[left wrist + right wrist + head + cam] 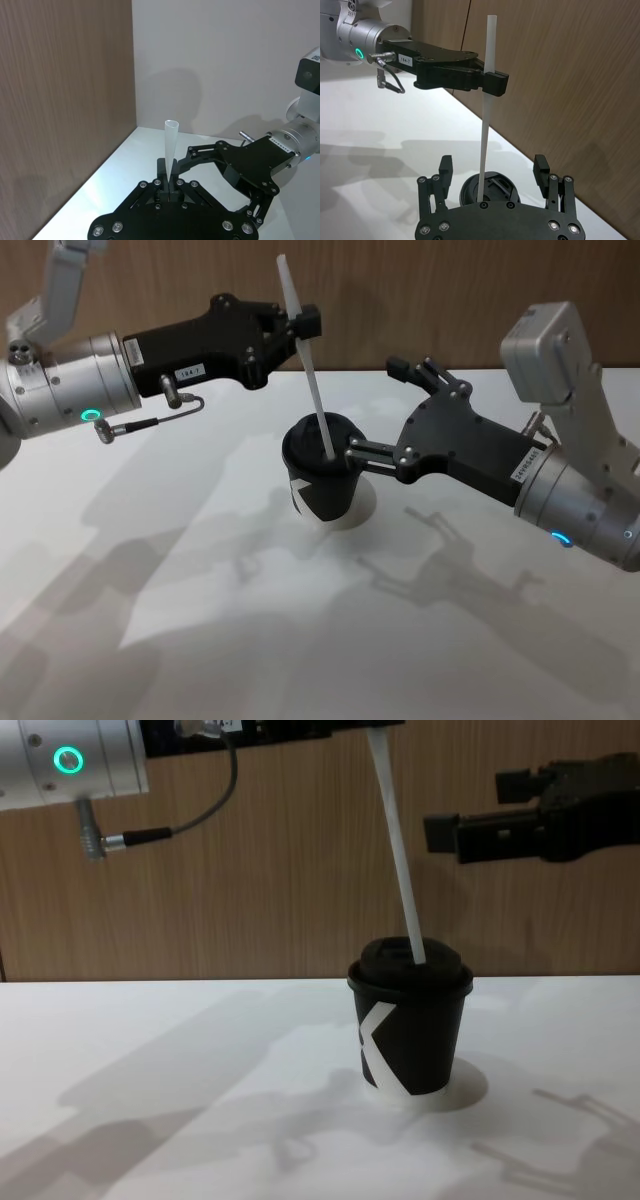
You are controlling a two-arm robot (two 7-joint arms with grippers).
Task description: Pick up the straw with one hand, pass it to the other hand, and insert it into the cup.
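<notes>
The white straw leans slightly, pinched near its upper end by my left gripper, which is shut on it. Its lower end meets the top of the domed lid of the black cup; how deep it goes I cannot tell. The chest view shows the straw slanting down to the cup. My right gripper hangs open just right of the cup, its fingers above lid height and holding nothing. In the right wrist view the straw rises between its spread fingers.
The cup stands on a white table. A wooden wall runs close behind. Open tabletop lies in front of and to the left of the cup.
</notes>
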